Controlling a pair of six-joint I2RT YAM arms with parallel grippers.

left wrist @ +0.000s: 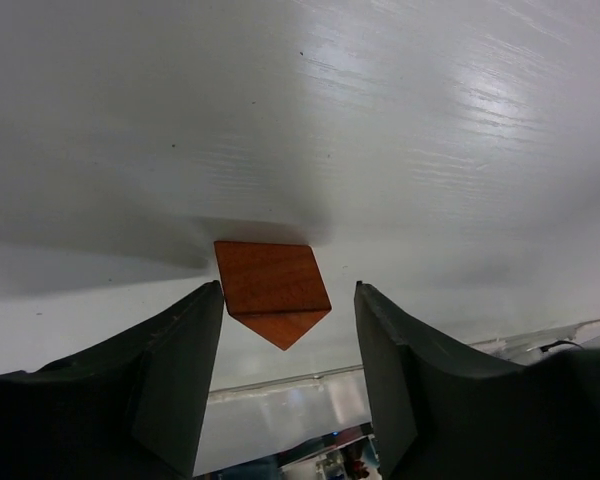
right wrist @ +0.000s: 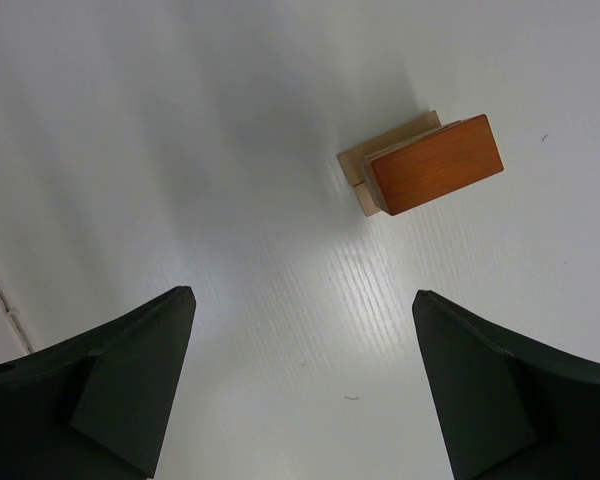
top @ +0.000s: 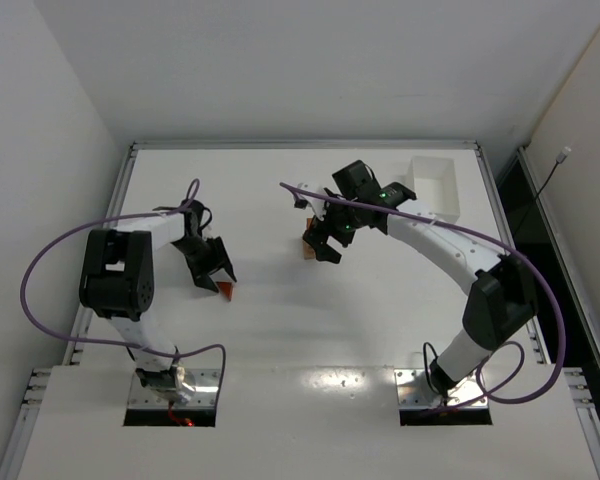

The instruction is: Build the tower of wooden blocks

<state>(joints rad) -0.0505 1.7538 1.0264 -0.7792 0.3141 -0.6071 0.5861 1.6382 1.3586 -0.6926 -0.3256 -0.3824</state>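
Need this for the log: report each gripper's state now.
Left gripper: closing, red-brown block sitting between its jaws.
Right gripper: open, holding nothing.

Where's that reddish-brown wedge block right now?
In the left wrist view the wedge lies on the white table between the closing fingers of the left gripper; from above, left of centre.

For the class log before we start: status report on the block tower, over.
Left gripper closing, straddling wedge on table. Right gripper open near red block stacked on tan blocks. Tray stands apart.
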